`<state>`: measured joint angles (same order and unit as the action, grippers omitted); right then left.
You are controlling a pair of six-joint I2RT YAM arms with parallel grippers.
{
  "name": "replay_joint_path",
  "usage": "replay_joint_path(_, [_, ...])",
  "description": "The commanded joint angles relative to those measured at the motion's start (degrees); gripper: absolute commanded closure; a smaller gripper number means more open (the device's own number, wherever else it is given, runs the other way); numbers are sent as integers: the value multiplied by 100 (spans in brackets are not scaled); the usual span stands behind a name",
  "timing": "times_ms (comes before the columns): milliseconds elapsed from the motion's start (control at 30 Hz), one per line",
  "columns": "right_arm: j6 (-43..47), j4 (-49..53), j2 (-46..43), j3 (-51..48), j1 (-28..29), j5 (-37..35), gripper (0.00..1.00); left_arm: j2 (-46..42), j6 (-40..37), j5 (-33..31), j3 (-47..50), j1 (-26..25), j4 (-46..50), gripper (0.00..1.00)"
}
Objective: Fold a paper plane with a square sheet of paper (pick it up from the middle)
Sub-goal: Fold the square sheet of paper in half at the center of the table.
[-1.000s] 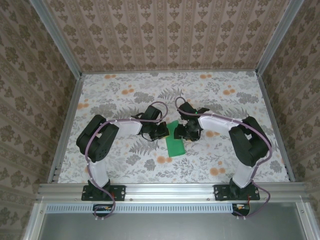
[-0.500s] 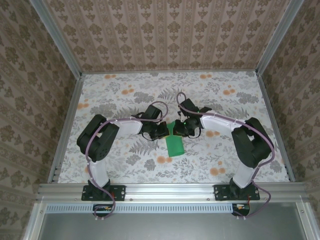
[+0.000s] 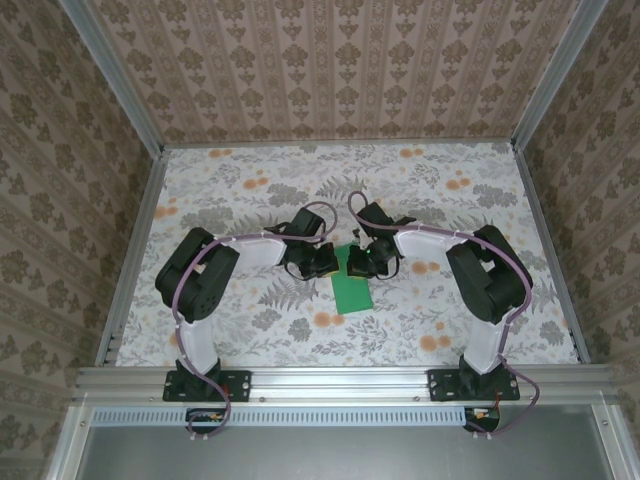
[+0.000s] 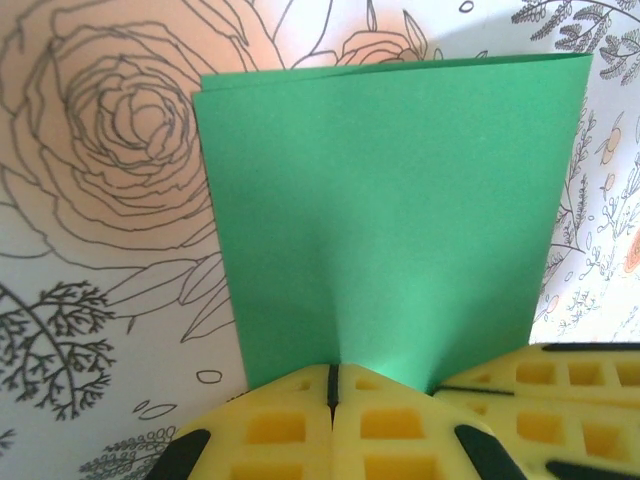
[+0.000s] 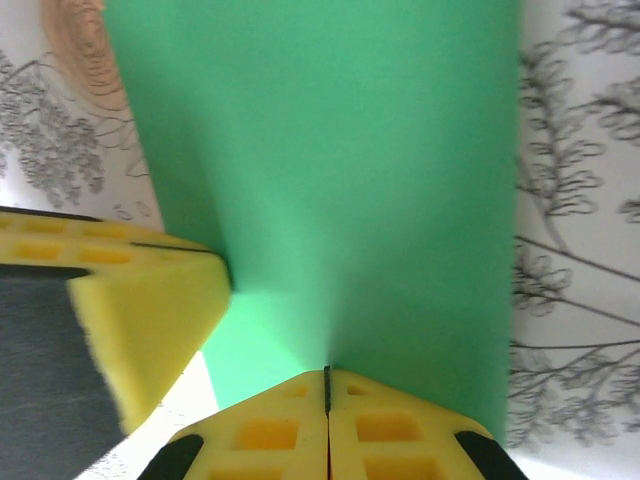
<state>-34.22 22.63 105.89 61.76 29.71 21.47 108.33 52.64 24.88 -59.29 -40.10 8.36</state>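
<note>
The square sheet of paper [image 3: 352, 291] is bright green and lies folded into a rectangle on the flower-print table, between the two arms. In the left wrist view the sheet [image 4: 390, 200] shows two layers at its far edge. My left gripper [image 4: 333, 376] is shut on its near edge, puckering the paper. My right gripper [image 5: 327, 379] is shut on the sheet [image 5: 340, 160] from the opposite side. Seen from above, the left gripper [image 3: 331, 262] and right gripper [image 3: 354, 264] sit close together at the sheet's far end. No paper plane shape shows.
The right gripper's yellow pads [image 4: 545, 385] are in the left wrist view's lower right corner. The left gripper's pads [image 5: 130, 300] are at the left of the right wrist view. Patterned walls [image 3: 340, 70] and aluminium rails [image 3: 340, 380] surround the table.
My right gripper has moved left onto the green sheet and shut on it. The left gripper stayed shut on the sheet, barely moving.
</note>
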Motion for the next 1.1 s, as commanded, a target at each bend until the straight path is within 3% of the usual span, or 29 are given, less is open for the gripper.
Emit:
replay_joint_path(0, [237, -39, 80, -266, -129, 6, 93, 648, -184, -425, 462, -48, 1235, 98])
replay_joint_path(500, [480, -386, -764, -1227, -947, 276, 93, 736, -349, -325, 603, 11, 1228, 100])
replay_joint_path(733, [249, -583, -1216, -972, -776, 686, 93, 742, -368, -339, 568, 12, 1257, 100])
replay_joint_path(1067, [157, -809, -257, -330, -330, 905, 93, 803, -395, -319, 479, -33, 1309, 100])
